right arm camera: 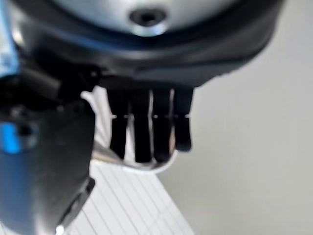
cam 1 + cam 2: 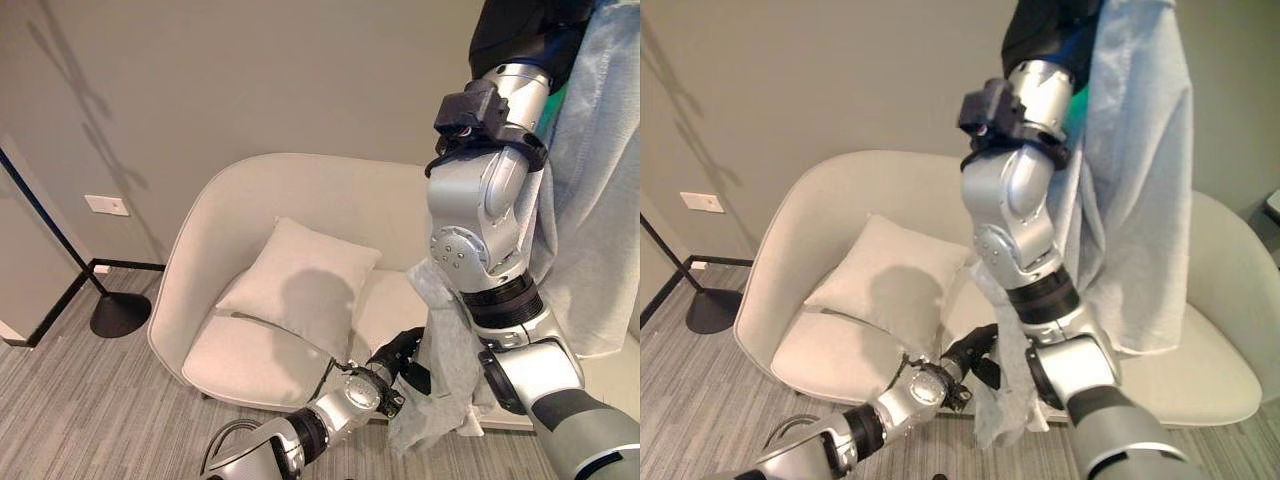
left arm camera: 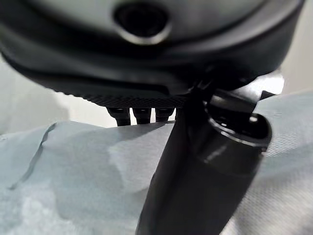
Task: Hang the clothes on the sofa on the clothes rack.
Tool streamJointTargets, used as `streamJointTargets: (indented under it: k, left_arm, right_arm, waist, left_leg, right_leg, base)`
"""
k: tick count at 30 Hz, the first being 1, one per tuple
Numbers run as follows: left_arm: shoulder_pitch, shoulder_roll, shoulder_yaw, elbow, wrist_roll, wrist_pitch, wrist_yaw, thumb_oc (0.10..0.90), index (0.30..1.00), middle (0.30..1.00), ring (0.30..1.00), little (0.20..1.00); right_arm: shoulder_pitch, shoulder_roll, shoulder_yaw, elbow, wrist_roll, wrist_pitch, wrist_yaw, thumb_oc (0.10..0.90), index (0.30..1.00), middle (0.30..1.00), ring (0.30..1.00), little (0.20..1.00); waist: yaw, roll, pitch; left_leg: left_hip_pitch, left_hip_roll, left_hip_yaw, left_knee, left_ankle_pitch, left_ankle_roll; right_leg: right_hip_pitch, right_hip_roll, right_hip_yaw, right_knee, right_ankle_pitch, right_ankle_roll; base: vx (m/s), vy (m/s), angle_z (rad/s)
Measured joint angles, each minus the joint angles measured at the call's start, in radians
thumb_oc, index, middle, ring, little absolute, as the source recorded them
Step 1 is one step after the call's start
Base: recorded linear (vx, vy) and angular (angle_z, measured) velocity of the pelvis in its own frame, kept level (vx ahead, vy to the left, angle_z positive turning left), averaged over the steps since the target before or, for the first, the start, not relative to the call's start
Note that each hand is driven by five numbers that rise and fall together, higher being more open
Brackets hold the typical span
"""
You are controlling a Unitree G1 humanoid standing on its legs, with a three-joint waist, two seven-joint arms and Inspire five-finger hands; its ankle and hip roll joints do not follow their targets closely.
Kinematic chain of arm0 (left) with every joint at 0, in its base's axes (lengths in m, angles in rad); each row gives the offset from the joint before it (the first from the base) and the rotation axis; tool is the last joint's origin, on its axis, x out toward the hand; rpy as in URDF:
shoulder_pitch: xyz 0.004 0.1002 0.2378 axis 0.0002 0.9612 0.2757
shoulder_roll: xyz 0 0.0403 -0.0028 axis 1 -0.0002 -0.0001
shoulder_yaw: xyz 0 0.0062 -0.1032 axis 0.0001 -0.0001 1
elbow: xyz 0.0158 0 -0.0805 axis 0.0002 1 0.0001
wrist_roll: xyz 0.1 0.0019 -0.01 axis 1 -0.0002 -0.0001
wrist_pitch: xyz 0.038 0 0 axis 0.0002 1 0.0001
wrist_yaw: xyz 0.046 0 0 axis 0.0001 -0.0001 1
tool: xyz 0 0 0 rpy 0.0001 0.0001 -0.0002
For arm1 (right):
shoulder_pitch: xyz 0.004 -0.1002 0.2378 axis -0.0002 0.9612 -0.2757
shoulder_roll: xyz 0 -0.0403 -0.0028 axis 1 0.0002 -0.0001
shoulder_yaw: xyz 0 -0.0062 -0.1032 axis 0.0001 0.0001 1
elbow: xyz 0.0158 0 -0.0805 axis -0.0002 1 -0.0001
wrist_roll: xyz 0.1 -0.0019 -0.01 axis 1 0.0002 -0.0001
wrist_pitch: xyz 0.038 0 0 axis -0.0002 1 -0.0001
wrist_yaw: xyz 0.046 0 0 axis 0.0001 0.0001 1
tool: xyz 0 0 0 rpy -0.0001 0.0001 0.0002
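Above the sofa (image 2: 300, 200), the right hand (image 1: 149, 127) curls round a white hanger (image 1: 146, 166) bearing the pale shirt (image 2: 1135, 180), the left hand (image 2: 395, 355) closing on its hem.

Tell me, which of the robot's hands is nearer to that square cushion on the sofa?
Left. The left hand is low at the sofa's front edge, just beside the cushion, closing on the garment. The right hand is raised high above it.

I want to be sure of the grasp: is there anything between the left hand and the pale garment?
Nothing visible stands between them. The left hand is already on the lower part of the garment, in front of the sofa, and its thumb lies on the cloth. The right hand holds the top up high.
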Motion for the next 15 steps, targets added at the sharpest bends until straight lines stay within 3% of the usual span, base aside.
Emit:
streamJointTargets:
  k: [9, 15]
  left_arm:
    - [0.019, 0.000, 0.034, 0.000, -0.146, 0.001, 0.002, 0.400, 0.300, 0.300, 0.300, 0.300]
    - [0.019, 0.030, 0.160, -0.069, -0.211, -0.002, 0.055, 0.400, 0.300, 0.300, 0.300, 0.300]
  right_arm:
    - [0.000, 0.000, -0.004, 0.000, 0.000, 0.014, -0.001, 0.400, 0.300, 0.300, 0.300, 0.300]
    - [0.001, -0.002, -0.045, 0.000, -0.007, 0.016, -0.006, 0.400, 0.300, 0.300, 0.300, 0.300]
  waist:
    - [0.003, 0.000, 0.000]
    - [0.010, 0.012, -0.001]
  left_leg:
    - [0.002, -0.001, 0.002, 0.000, 0.000, 0.000]
    - [0.000, 0.000, -0.007, 0.000, 0.000, 0.000]
  right_leg:
    - [0.002, 0.000, -0.001, 0.000, 0.000, 0.000]
    - [0.006, 0.000, -0.009, 0.000, 0.000, 0.000]
  base:
    - [0.00, 0.000, 0.00]
    - [0.00, 0.003, 0.04]
